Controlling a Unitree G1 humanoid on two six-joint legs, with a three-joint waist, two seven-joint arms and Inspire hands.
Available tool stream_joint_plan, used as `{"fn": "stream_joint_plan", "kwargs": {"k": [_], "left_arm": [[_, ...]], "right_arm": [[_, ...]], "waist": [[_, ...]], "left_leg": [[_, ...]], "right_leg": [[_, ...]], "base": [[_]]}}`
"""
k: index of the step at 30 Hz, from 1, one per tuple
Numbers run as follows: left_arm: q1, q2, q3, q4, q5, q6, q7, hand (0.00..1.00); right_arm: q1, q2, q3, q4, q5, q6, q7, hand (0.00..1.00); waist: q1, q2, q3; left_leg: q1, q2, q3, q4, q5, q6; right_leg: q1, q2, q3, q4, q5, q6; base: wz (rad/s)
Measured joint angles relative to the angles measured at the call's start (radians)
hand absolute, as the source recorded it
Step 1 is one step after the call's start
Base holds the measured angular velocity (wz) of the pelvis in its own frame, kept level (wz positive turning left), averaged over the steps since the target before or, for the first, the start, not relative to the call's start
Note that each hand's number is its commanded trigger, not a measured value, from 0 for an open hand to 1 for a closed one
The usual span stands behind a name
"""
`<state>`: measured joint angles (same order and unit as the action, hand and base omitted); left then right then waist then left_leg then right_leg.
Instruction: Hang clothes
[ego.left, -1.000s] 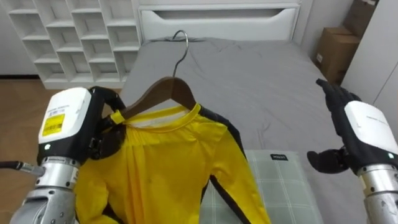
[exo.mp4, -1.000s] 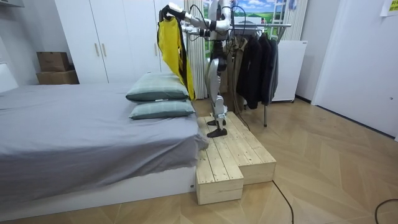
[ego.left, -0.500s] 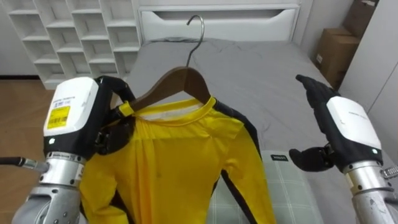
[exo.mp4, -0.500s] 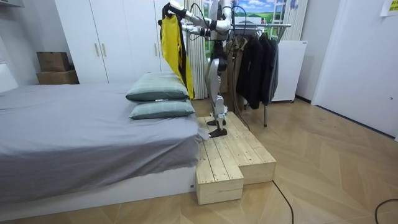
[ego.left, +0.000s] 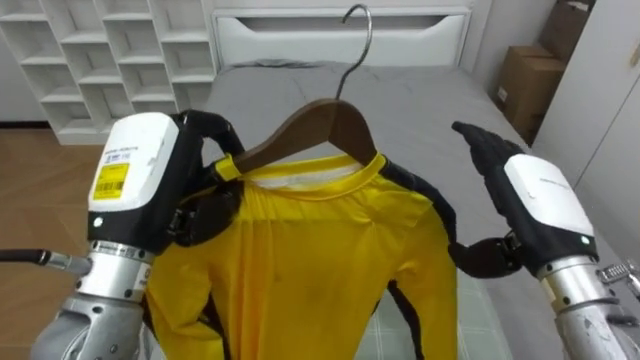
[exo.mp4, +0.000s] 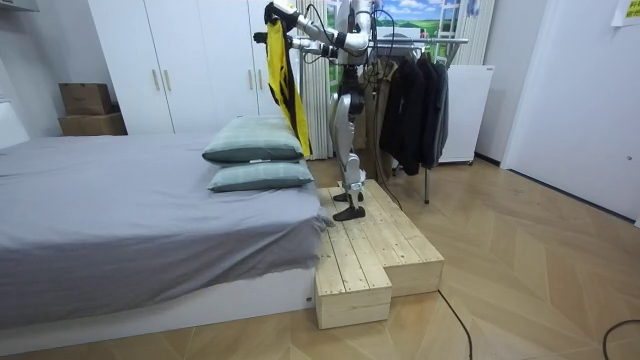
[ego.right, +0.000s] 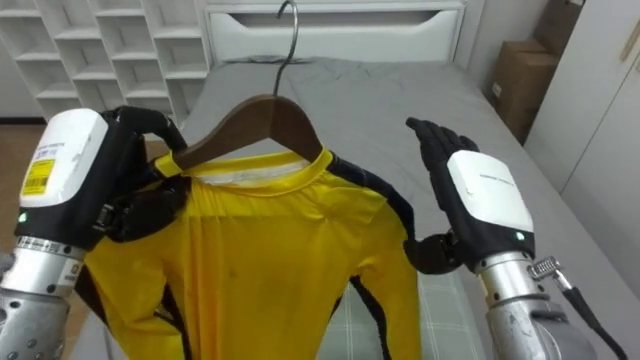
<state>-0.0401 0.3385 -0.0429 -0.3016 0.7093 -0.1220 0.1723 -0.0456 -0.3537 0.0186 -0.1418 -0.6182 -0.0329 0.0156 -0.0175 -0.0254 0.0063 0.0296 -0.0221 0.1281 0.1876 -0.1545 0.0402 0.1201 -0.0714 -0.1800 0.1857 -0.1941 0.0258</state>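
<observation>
A yellow shirt with black trim hangs on a brown wooden hanger with a metal hook. My left hand is shut on the hanger's left arm and the shirt's shoulder, holding both up in front of me. My right hand stands open just right of the shirt, fingers straight, thumb near the shirt's right shoulder. In the room view I stand on a wooden platform by the bed's foot, with the shirt raised high. A clothes rack with dark garments is behind me.
A bed with a grey sheet lies below, with a white headboard beyond. White cube shelves stand at the left and a cardboard box at the right. Two greenish pillows lie near the platform.
My left hand has lifted the hanger and shirt higher and a little to the right. My right hand has moved in closer to the shirt's right shoulder.
</observation>
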Motion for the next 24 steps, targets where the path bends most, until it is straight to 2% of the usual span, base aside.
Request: {"fn": "stream_joint_plan", "kwargs": {"k": [4,9,13,16,19,24], "left_arm": [[0.0,0.0,-0.001,-0.005,-0.002,-0.009,-0.01,1.0],[-0.001,-0.011,-0.008,-0.005,-0.021,-0.009,-0.021,1.0],[-0.001,-0.038,-0.026,-0.005,-0.023,-0.009,-0.032,1.0],[-0.001,-0.039,-0.039,-0.005,-0.022,-0.005,-0.035,1.0],[-0.002,-0.038,-0.039,-0.005,-0.02,0.013,-0.051,1.0],[-0.002,-0.038,-0.039,-0.005,-0.016,0.019,-0.07,1.0]], "right_arm": [[-0.011,0.0,0.0,-0.004,0.153,0.0,0.048,0.0],[-0.017,0.004,0.01,0.011,0.245,0.0,0.097,0.0],[-0.018,0.009,0.041,0.012,0.236,0.003,0.122,0.0],[-0.022,0.033,0.048,0.012,0.216,0.014,0.141,0.0],[-0.037,0.057,0.06,0.012,0.195,0.029,0.169,0.0],[-0.041,0.079,0.081,0.012,0.173,0.037,0.19,0.0]], "waist": [[0.001,-0.001,0.0003],[0.003,-0.003,0.0028],[0.014,-0.005,0.0069],[0.03,-0.004,0.0075],[0.04,-0.001,0.0075],[0.053,0.002,0.0069]], "left_leg": [[0.002,0.0,0.0,0.0,0.0,0.0],[0.013,0.0,0.004,-0.002,0.0,0.0],[0.013,0.001,0.005,-0.007,0.0,0.0],[0.012,0.009,0.003,-0.006,0.0,0.0],[0.007,0.009,0.003,-0.004,0.0,0.0],[-0.003,0.007,0.0,0.0,0.0,0.0]], "right_leg": [[0.001,0.0,0.001,-0.001,0.0,0.001],[0.011,0.0,0.003,-0.001,0.0,0.001],[0.006,0.001,0.006,0.0,0.0,0.001],[-0.002,0.002,0.008,-0.001,0.0,0.001],[-0.006,0.003,0.01,-0.002,0.0,0.001],[-0.004,0.002,0.004,-0.002,0.001,0.001]], "base": [[0.0],[-0.02],[-0.04],[-0.01],[0.0],[0.04]]}}
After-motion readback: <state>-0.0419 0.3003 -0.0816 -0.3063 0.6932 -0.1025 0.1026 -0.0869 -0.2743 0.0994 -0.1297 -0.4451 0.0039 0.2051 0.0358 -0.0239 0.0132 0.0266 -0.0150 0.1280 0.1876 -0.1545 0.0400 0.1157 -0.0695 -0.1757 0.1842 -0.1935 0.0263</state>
